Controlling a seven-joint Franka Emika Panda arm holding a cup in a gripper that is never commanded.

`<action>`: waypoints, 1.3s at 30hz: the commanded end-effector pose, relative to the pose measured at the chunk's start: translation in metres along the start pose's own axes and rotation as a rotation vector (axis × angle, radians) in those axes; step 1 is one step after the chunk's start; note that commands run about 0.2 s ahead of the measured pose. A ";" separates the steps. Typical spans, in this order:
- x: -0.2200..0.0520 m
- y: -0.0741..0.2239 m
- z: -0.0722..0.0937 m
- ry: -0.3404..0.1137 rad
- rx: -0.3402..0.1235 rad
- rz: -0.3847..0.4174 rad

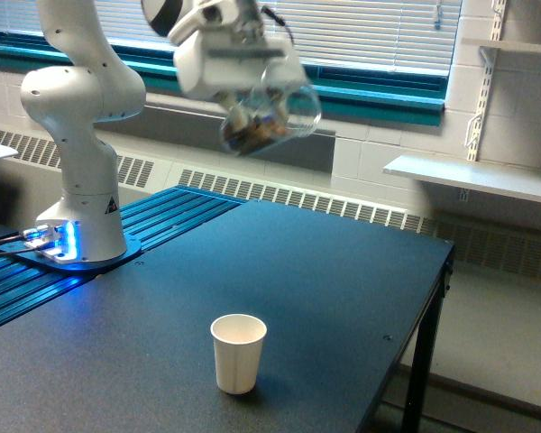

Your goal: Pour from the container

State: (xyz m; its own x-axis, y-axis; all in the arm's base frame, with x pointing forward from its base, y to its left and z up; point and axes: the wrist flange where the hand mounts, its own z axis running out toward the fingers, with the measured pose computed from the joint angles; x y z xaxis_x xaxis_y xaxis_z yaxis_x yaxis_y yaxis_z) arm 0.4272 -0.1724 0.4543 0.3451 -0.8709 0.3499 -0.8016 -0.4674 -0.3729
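Observation:
The container (269,117) is a clear round cup with brown nut-like bits inside, blurred by motion, tilted with its mouth toward the exterior view's right. My gripper (252,95) is shut on it, high above the table. A small off-white paper cup (238,353) stands upright on the dark table (325,289), well below the container and slightly to the exterior view's left of it. Nothing visibly falls from the container.
The white arm base (81,180) stands at the exterior view's left on a blue ribbed surface (153,225). The table's right edge (437,298) drops to the floor. A white wall shelf (478,176) and a window with blinds lie behind.

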 end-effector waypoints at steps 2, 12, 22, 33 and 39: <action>-0.013 0.030 0.020 -0.040 -0.040 0.027; -0.042 0.077 0.061 -0.138 -0.126 0.073; -0.047 0.094 0.084 -0.183 -0.159 0.091; -0.034 0.099 0.100 -0.194 -0.181 0.107; -0.031 0.102 0.112 -0.210 -0.202 0.097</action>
State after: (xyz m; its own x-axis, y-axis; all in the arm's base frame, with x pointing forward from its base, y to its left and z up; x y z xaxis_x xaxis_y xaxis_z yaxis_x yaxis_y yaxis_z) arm 0.3841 -0.2049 0.3119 0.3121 -0.9425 0.1197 -0.9180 -0.3316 -0.2173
